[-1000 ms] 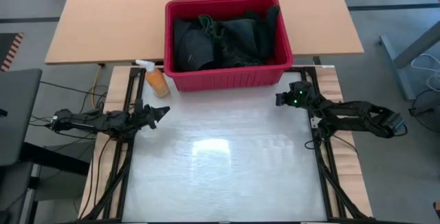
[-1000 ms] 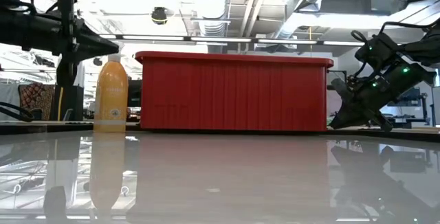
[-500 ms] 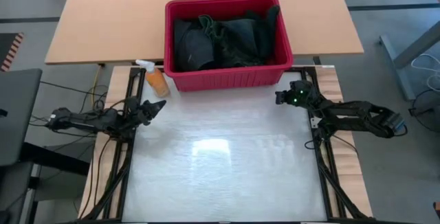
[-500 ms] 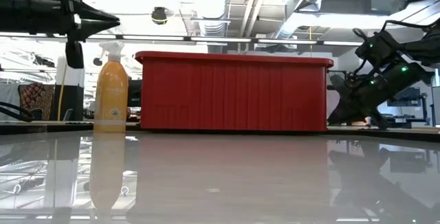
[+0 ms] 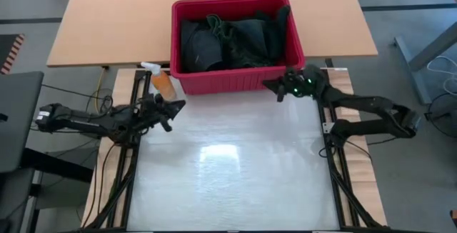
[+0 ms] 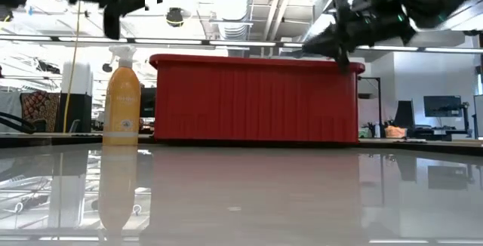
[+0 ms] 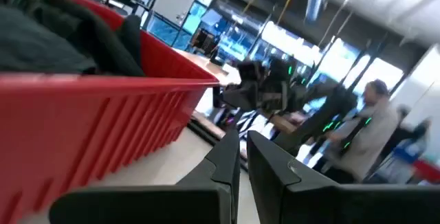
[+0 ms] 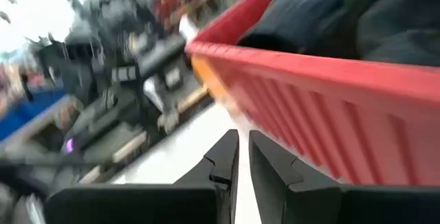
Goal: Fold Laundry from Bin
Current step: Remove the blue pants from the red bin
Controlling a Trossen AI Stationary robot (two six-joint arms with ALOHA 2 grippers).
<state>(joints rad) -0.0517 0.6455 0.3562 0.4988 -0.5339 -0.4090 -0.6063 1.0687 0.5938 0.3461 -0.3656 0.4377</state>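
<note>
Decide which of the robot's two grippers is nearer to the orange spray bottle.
Left. The left gripper hangs just beside the spray bottle, towards the table's middle. The right gripper is across the table, at the red bin's front wall near its right corner.

1. A glossy white table [image 5: 228, 176] carries nothing on its middle.
2. The bin [image 5: 235, 81] stands at its far edge.
3. An orange spray bottle [image 5: 161, 81] stands just beside the bin's left corner.

Table [image 5: 228, 169] front lies open — bin [image 5: 235, 83] and spray bottle [image 5: 163, 83] block the back.
</note>
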